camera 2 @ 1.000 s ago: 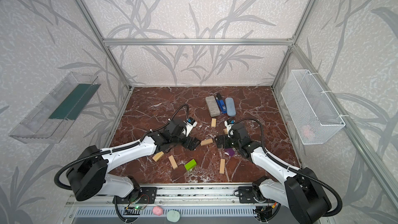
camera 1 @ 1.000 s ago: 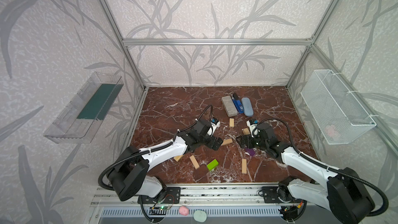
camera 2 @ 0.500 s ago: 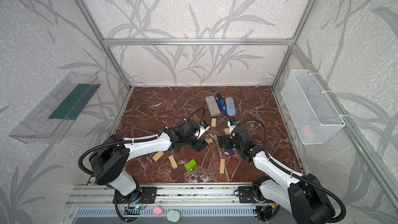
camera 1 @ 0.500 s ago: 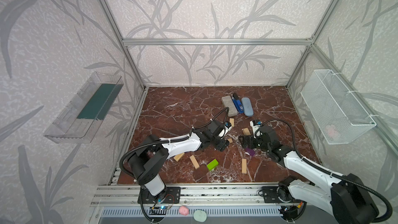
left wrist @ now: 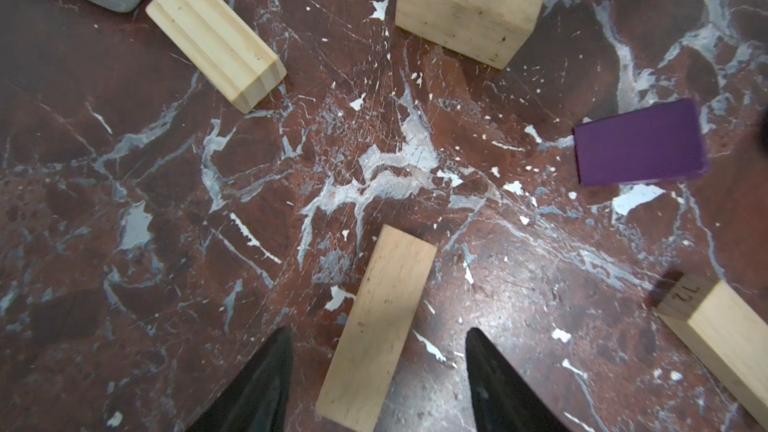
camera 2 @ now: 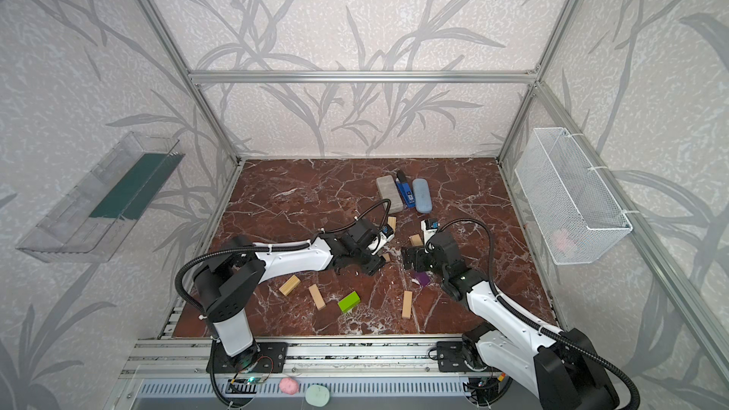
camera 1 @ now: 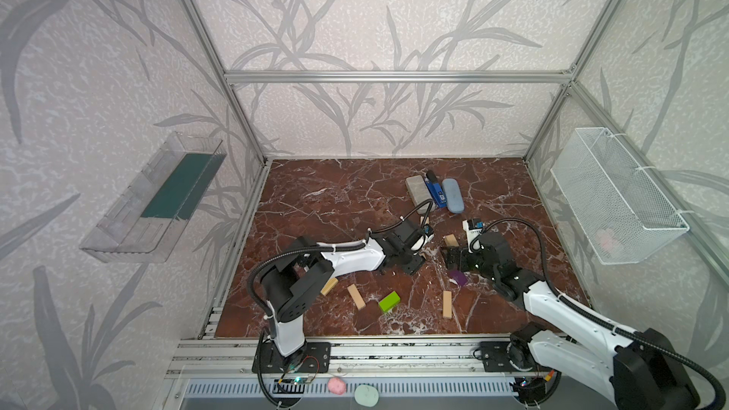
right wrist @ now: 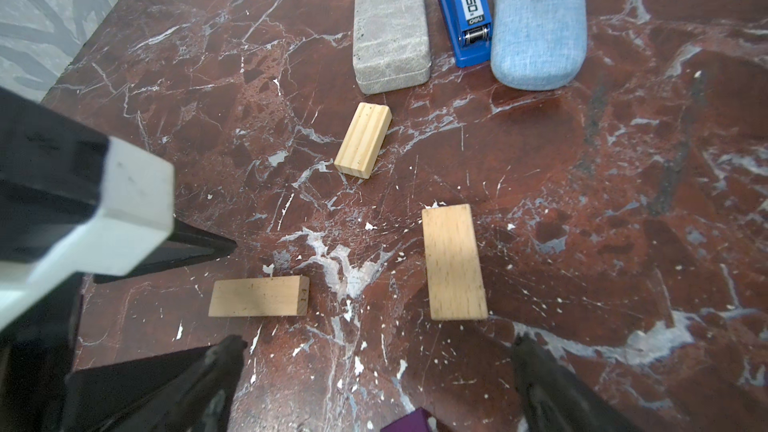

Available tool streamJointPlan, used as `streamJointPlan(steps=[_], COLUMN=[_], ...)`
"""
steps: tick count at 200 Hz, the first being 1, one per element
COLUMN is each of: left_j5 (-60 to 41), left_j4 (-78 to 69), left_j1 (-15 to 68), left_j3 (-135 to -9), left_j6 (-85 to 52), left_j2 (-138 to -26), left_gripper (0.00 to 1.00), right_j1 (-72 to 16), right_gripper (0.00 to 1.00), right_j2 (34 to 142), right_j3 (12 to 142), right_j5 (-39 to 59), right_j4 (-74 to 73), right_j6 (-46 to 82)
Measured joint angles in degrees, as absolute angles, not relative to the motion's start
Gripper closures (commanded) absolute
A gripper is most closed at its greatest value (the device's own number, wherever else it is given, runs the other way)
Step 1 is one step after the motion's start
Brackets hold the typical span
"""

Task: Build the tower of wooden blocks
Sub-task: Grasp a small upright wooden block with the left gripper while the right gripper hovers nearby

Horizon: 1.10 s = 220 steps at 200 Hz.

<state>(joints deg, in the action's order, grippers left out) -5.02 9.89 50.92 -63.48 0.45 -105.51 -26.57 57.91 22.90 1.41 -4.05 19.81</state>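
While no tower stands yet and every block lies single on the table (left wrist: 145, 222), the move I prepare depends on one plank (left wrist: 374, 317). It lies directly between the fingers of the left gripper (left wrist: 377, 331), near the middle of the table. Its long axis runs away from the wrist, slanted a little, so the two fingers face its long sides and would close across its narrow width. The jaws stand apart, with a strip of bare table on each side of the plank, so nothing is grasped. How low the tips are I cannot judge well, because in both top views the gripper covers most of the plank; probably they are close to the surface.

The left arm is clearly the nearer one. The right gripper (right wrist: 376, 340) hangs just across from it, spread wide and empty. A second plank (right wrist: 455, 261) lies ahead of it, and the purple block (left wrist: 638, 143) is close to it. The green block (camera 1: 389, 301) lies toward the front edge, well apart. I judge that a small turn of the left wrist would square the fingers to the plank before closing.
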Motion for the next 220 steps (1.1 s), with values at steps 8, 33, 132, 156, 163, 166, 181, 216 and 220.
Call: streamJointPlan(steps=[8, 33, 132, 156, 163, 166, 181, 216, 220], left_j5=[-4.7, -4.4, -2.8, -1.5, -1.1, -0.9, 0.4, 4.1, 4.6], left_j4=[10.6, 12.3, 14.4, 15.0, 15.0, 15.0, 15.4, 17.1, 17.4], left_j1=[50.9, 50.9, 50.9, 50.9, 50.9, 50.9, 50.9, 50.9, 50.9], left_j3=[-64.5, -66.8, -69.2, -70.0, -70.1, -70.1, -70.1, -70.5, -70.5], left_j6=[0.5, 0.4, -1.4, -2.5, -3.0, -3.4, -4.7, -9.8, -10.9], left_j2=[-106.5, -108.7, -111.7, -112.2, -112.3, -112.3, -112.3, -112.2, -112.2], left_gripper=[0.41, 0.46, 0.67, 0.74, 0.75, 0.76, 0.78, 0.79, 0.80], right_j1=[-26.6, -26.6, -26.6, -26.6, -26.6, -26.6, -26.6, -26.6, -26.6], right_gripper=[0.01, 0.01, 0.01, 0.01, 0.01, 0.01, 0.01, 0.01, 0.01], right_j2=[57.8, 57.8, 57.8, 58.1, 58.3, 58.3, 58.7, 60.0, 60.2], right_j3=[22.9, 22.7, 22.7, 22.7, 22.7, 22.7, 22.7, 22.7, 22.7], right_j5=[1.4, 1.4, 2.3, 3.4, 3.7, 3.8, 4.7, 7.2, 7.7], right_j4=[-4.1, -4.1, -4.5, -4.8, -4.9, -5.0, -5.3, -6.2, -6.3], right_j6=[19.8, 19.8, 19.8, 19.8, 19.7, 19.7, 19.7, 19.6, 19.5])
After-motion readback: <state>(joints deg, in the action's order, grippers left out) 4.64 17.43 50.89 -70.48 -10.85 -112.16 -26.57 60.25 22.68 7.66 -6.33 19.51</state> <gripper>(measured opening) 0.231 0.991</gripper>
